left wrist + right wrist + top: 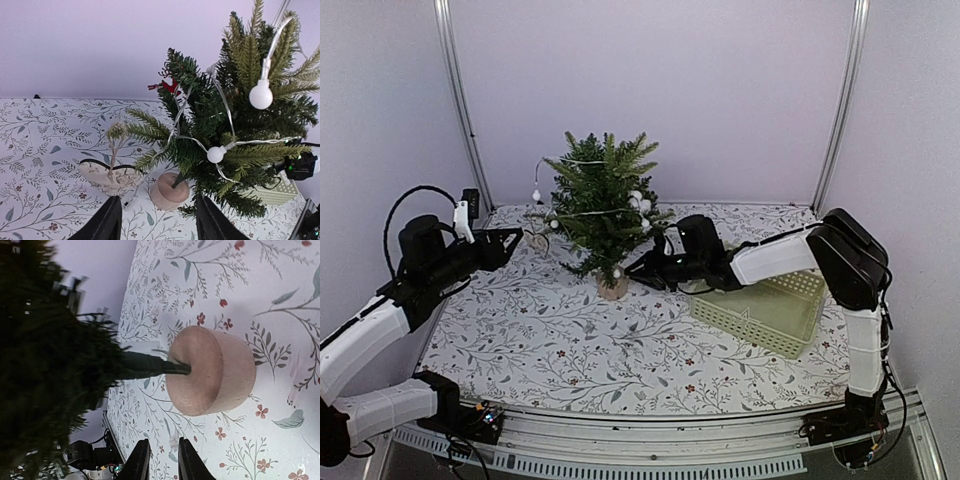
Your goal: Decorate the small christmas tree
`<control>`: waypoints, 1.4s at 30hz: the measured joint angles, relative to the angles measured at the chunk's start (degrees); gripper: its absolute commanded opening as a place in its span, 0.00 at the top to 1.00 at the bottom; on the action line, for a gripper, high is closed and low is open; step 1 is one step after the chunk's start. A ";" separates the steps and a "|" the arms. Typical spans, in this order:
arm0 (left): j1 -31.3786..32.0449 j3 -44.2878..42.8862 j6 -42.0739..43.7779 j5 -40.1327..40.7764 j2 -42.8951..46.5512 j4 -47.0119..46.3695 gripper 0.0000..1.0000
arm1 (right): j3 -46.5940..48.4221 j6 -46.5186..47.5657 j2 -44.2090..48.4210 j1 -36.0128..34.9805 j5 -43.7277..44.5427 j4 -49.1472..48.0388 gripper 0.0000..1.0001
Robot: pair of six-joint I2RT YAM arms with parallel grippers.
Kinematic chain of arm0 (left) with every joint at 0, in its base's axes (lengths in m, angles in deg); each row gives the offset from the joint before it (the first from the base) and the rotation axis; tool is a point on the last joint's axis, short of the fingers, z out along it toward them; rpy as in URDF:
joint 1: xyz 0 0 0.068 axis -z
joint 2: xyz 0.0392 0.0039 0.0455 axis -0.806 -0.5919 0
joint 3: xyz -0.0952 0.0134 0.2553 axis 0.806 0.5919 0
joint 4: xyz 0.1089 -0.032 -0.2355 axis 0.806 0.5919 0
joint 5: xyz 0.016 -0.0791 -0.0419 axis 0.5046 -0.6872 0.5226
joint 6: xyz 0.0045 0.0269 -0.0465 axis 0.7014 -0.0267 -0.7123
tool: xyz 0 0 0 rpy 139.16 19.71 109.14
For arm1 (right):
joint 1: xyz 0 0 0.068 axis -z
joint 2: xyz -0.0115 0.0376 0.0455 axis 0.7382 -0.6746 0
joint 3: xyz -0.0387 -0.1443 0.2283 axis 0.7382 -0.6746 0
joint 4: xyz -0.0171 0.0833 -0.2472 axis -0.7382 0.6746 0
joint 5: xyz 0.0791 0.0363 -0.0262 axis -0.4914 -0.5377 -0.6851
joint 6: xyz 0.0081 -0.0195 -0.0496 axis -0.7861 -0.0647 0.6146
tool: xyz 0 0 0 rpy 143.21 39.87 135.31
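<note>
Counter (570, 340) with flowered cover; small christmas tree (605, 200) upright at its middle rear, strung with white bulbs (260, 95); pale basket (765, 310) to the right; left gripper (510, 243), jaws well apart and empty, facing a hanging heart ornament (111, 175); right gripper (638, 268), jaws narrowly apart, empty, near the tree's wooden base (210, 371).

Bright, soft, even light in all 3 views, with hardly any glare.
From above, the tree (605, 205) and the basket (750, 325) throw only faint, diffuse shadows on the table (520, 340). In the left wrist view the needles are sharp, and the white bulbs (260, 95) are nearly blown out. In the right wrist view the close foliage (45, 365) is near-black and blurred, while the wooden base (215, 372) is well lit.
</note>
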 measured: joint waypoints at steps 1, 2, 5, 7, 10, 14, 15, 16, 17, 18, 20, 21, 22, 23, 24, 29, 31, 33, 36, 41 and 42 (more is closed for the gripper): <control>-0.02 0.11 -0.24 0.02 -0.02 0.02 0.47 | -0.15 0.57 1.31 0.22 0.52 0.52 0.76; -0.02 0.15 -0.35 0.04 -0.02 0.02 0.47 | -0.39 1.05 2.67 0.46 1.09 0.90 0.76; -0.02 0.15 -0.59 0.22 -0.04 -0.04 0.47 | -1.49 2.25 6.86 1.55 2.73 3.45 0.76; -0.02 0.15 -0.72 0.46 -0.07 -0.04 0.47 | -2.89 3.10 10.01 2.78 3.85 5.62 0.76; -0.07 0.15 -0.98 0.96 -0.07 -0.04 0.47 | -5.57 4.59 15.17 5.25 5.40 9.53 0.76; -0.13 0.15 -1.53 1.53 -0.07 -0.07 0.47 | -8.15 8.15 22.80 8.94 8.52 17.35 0.75; -0.13 0.15 -1.66 1.64 -0.07 -0.07 0.47 | -8.28 9.44 24.74 9.77 9.64 19.85 0.75; -0.13 0.15 -1.68 1.73 -0.07 -0.09 0.48 | -8.26 10.56 26.14 10.38 10.47 21.66 0.75; -0.13 0.17 -1.73 1.81 -0.07 -0.09 0.47 | -8.09 12.02 27.52 11.13 11.74 24.04 0.75; -0.13 0.22 -1.77 1.95 -0.07 -0.09 0.48 | -7.50 13.88 28.44 11.74 13.07 26.88 0.75; -0.13 0.33 -1.86 2.21 -0.04 -0.11 0.48 | -5.40 16.90 27.91 12.46 15.26 32.13 0.75; -0.15 0.35 -1.88 2.38 -0.04 -0.09 0.47 | -4.28 18.27 27.08 12.63 16.17 34.07 0.75; -0.15 0.37 -1.90 2.51 -0.04 -0.11 0.47 | -3.06 19.61 25.83 12.70 16.96 36.02 0.75; -0.15 0.39 -1.90 2.60 -0.04 -0.09 0.48 | -1.38 21.07 24.06 12.72 18.08 38.23 0.74; -0.15 0.39 -1.90 2.71 -0.04 -0.15 0.47 | 0.04 22.29 22.01 12.72 19.04 39.85 0.74; -0.17 0.39 -1.88 3.10 0.00 -0.07 0.47 | 2.36 25.86 15.06 13.03 23.06 45.46 0.74; -0.17 0.39 -1.88 3.30 0.07 -0.02 0.48 | 3.34 26.71 14.29 13.09 23.50 45.75 0.74; -0.17 0.39 -1.86 3.52 0.15 0.07 0.48 | 3.74 27.41 14.21 13.09 24.61 46.40 0.74; -0.17 0.39 -1.86 3.89 0.42 0.15 0.47 | 3.74 27.93 14.16 13.09 25.81 46.45 0.75; -0.17 0.37 -1.64 4.07 0.61 0.20 0.47 | 2.29 28.17 14.73 13.11 25.66 44.39 0.70; -0.17 0.39 -1.62 4.09 0.61 0.22 0.47 | 1.75 28.13 15.15 13.16 25.51 43.82 0.70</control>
